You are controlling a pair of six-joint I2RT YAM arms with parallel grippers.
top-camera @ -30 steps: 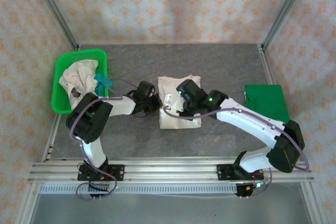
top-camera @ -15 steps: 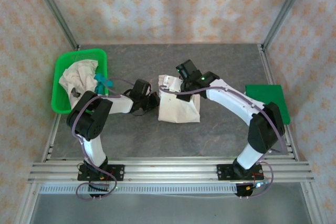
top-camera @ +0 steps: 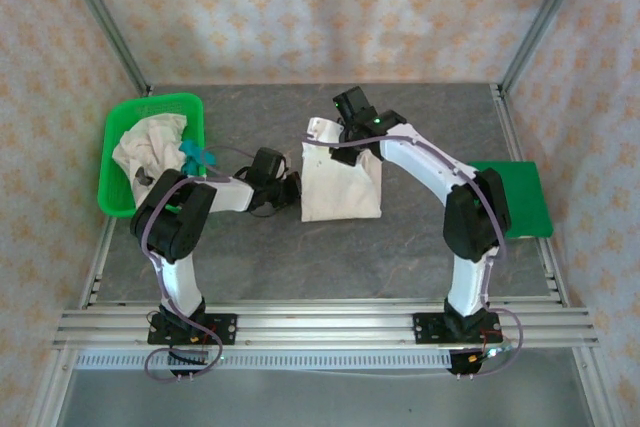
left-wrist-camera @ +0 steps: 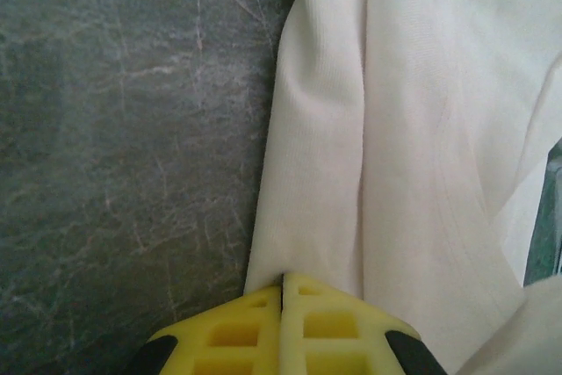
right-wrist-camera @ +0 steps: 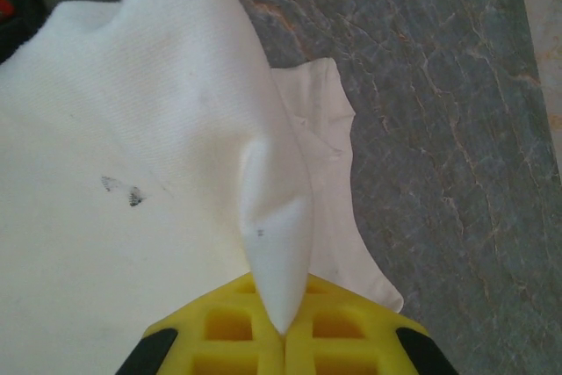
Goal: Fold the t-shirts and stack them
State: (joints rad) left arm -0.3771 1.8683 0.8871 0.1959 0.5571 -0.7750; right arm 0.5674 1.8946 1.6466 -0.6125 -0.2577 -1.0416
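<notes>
A cream t-shirt [top-camera: 345, 192] lies partly folded in the middle of the table. My left gripper [top-camera: 293, 190] is shut on its left edge; in the left wrist view the yellow fingers [left-wrist-camera: 334, 327] meet at the gripper [left-wrist-camera: 283, 280], pinching the t-shirt's [left-wrist-camera: 421, 129] rolled hem. My right gripper [top-camera: 328, 142] holds the far edge lifted; in the right wrist view the gripper [right-wrist-camera: 281, 327] is shut on a peaked fold of the t-shirt [right-wrist-camera: 132, 129], which bears a small dark print [right-wrist-camera: 123, 191]. Another cream t-shirt [top-camera: 145, 147] and a teal one [top-camera: 195, 155] lie bunched in the basket.
The green plastic basket [top-camera: 155, 100] stands at the left edge of the table. A flat green mat [top-camera: 520, 197] lies at the right, partly under the right arm. Metal frame posts rise at the far corners, with bare grey tabletop [top-camera: 420, 117] between them.
My right gripper has carried its pinch of cloth from the shirt's near side up to its far edge, drawing the layer with it. The left gripper has stayed on the left edge.
</notes>
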